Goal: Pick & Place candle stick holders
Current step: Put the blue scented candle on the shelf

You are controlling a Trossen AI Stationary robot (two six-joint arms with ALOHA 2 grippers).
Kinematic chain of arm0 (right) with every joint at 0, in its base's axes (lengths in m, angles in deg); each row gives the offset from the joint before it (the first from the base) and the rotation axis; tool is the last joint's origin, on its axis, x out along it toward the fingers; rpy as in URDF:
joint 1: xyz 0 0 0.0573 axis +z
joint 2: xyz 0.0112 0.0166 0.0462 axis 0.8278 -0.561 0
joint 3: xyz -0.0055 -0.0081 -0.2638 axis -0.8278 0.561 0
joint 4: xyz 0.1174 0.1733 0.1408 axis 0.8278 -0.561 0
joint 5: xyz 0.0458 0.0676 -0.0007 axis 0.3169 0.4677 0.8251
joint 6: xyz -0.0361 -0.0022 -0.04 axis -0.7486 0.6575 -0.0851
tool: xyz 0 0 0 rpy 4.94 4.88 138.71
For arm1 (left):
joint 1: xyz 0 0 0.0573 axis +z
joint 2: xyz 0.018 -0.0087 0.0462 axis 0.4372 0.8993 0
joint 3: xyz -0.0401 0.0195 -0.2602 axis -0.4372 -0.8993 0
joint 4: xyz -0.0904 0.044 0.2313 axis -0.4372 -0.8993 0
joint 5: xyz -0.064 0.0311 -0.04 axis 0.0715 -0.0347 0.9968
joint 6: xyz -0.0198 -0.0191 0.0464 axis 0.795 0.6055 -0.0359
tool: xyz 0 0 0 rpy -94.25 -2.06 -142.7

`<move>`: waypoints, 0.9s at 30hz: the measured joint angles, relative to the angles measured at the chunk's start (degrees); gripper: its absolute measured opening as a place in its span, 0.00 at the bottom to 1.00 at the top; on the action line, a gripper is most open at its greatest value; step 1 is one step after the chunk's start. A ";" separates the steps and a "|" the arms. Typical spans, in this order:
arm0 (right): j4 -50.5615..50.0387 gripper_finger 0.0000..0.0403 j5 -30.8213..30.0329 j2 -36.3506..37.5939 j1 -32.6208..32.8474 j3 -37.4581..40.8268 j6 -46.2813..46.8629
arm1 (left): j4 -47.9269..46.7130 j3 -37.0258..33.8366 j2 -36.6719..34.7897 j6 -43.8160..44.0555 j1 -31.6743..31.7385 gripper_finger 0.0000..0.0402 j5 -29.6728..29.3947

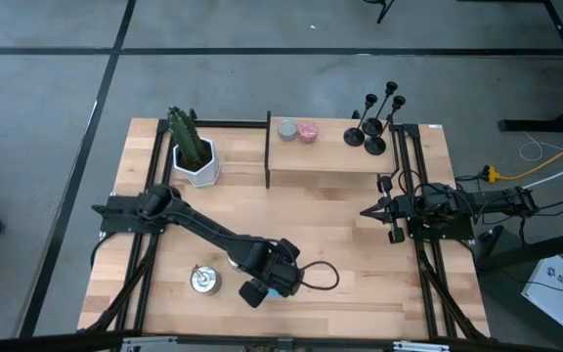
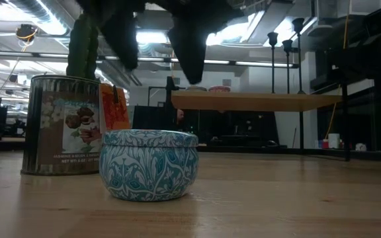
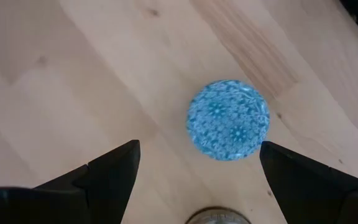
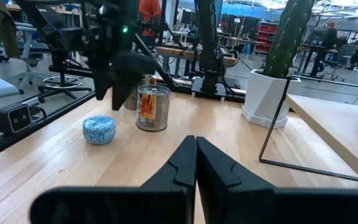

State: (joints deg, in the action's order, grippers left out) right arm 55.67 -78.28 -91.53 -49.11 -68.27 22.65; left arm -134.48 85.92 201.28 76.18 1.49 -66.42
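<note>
The black candle stick holders (image 1: 374, 125) stand in a cluster on their round bases at the table's far right corner; the low view shows their thin stems (image 2: 282, 49) in the distance. My left gripper (image 1: 265, 286) hangs open over the table's near middle, pointing steeply down above a blue patterned tin (image 3: 229, 119). Its fingers (image 3: 114, 171) stand wide apart and clear of the tin, also above it in the low view (image 2: 157, 33). My right gripper (image 4: 196, 155) waits shut and level at the right side (image 1: 369, 210), holding nothing.
A taller picture-labelled tin (image 1: 203, 281) stands left of the blue tin (image 2: 149, 164). A cactus in a white pot (image 1: 194, 154) is at the far left. A raised wooden shelf (image 1: 321, 164) carries a grey candle (image 1: 287, 128) and a pink candle (image 1: 308, 130).
</note>
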 joint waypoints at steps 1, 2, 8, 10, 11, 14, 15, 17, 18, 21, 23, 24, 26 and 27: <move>0.00 0.03 0.01 0.00 0.00 0.00 -0.01 | 0.16 0.00 0.39 -0.81 -0.24 0.82 0.00; 0.03 0.03 0.02 0.00 0.02 0.00 -0.02 | 0.16 0.00 0.67 -1.49 -0.40 0.82 0.00; 0.02 0.03 0.02 0.00 0.00 0.00 0.00 | 0.24 0.00 0.89 -3.86 -1.04 0.82 0.05; 0.01 0.03 0.02 0.00 0.00 0.00 0.00 | 0.24 0.00 0.89 -5.10 -1.02 0.82 0.07; 0.01 0.03 0.02 0.00 0.00 0.00 0.00 | 0.26 0.00 0.89 -5.81 -1.02 0.82 0.42; 0.01 0.03 0.02 0.00 0.00 0.00 -0.01 | 0.21 0.02 1.92 -7.64 -1.02 0.82 2.30; 0.01 0.03 0.02 0.00 0.02 0.00 0.00 | -0.13 0.00 2.39 -8.08 -1.02 0.82 2.78; 0.01 0.03 0.02 0.00 0.00 0.00 0.00 | -0.51 0.00 3.00 -9.10 -1.02 0.82 3.86; 0.01 0.03 0.04 0.00 0.02 0.00 -0.02 | -0.99 0.00 3.12 -9.91 -1.02 0.82 4.00; 0.02 0.03 0.03 -0.01 0.01 0.00 -0.01 | -1.87 0.00 3.57 -12.94 -0.88 0.82 3.65; 0.01 0.03 0.02 0.00 0.00 0.00 0.00 | -1.66 0.00 3.65 -14.11 -0.78 0.82 3.18; 0.01 0.03 0.02 0.00 0.01 0.00 -0.01 | -1.26 0.00 3.60 -14.71 -0.76 0.82 3.16; 0.01 0.03 0.02 0.00 0.00 0.00 0.00 | -0.83 0.00 3.60 -16.15 -0.76 0.82 2.94; 0.01 0.03 0.02 0.00 0.00 0.00 0.00 | -0.74 0.00 3.66 -16.89 -0.78 0.82 2.95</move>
State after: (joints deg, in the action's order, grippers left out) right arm 55.69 -78.26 -91.53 -49.11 -68.27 22.64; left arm -135.22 85.92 204.93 59.29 0.71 -63.47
